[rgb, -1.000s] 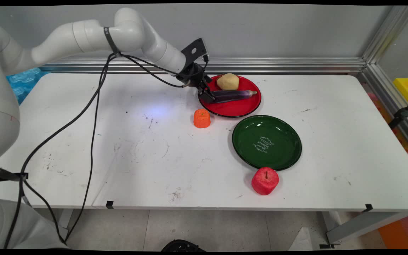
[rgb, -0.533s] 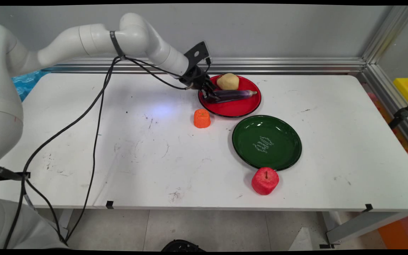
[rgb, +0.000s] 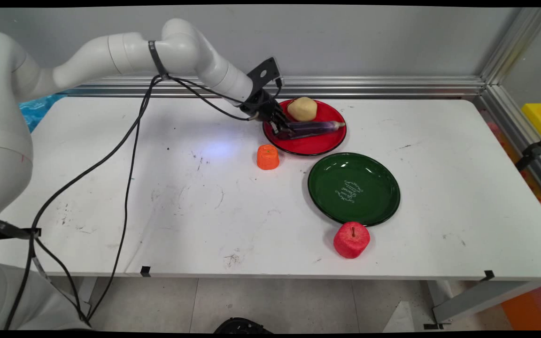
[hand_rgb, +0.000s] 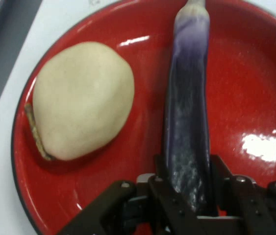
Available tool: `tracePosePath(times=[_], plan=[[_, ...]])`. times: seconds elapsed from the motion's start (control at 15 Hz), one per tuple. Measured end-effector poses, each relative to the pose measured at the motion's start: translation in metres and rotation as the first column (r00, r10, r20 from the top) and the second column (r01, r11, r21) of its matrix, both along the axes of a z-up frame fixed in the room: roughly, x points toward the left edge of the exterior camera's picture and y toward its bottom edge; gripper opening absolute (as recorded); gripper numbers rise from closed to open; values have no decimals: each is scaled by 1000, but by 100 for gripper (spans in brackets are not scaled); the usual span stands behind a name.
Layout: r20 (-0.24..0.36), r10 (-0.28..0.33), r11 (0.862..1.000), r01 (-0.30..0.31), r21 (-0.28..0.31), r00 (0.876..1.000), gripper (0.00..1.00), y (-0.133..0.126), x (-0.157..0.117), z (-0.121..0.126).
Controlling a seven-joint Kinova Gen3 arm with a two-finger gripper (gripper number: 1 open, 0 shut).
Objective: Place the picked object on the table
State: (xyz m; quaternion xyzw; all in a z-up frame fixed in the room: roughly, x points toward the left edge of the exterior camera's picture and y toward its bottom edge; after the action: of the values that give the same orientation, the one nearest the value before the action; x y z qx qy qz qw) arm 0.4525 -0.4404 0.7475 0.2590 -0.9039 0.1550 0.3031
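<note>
A long purple eggplant (rgb: 315, 126) (hand_rgb: 187, 117) lies across the red plate (rgb: 317, 143) (hand_rgb: 245, 73) at the back of the table. My gripper (rgb: 283, 131) (hand_rgb: 187, 188) is down at the eggplant's left end, shut on it, one finger on each side. A pale yellow pear (rgb: 302, 108) (hand_rgb: 81, 100) sits on the same plate just behind the eggplant, apart from my fingers.
An orange carrot piece (rgb: 267, 157) stands on the table in front of the red plate's left side. An empty green plate (rgb: 353, 188) lies nearer, to the right. A red apple (rgb: 351, 239) rests by the green plate's near rim. Black cables hang from the arm.
The gripper has come down slightly to the right and its fingers have come together on the eggplant's left end. The eggplant has shifted a little to the right on the plate.
</note>
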Motion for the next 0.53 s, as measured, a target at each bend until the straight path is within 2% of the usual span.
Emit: tracePosePath(times=[0.33,0.53], plan=[[-26,4,1000,-5,-11,1000,0,7,-11,29],[-51,7,1000,-8,-4,999,0,22,-20,58]])
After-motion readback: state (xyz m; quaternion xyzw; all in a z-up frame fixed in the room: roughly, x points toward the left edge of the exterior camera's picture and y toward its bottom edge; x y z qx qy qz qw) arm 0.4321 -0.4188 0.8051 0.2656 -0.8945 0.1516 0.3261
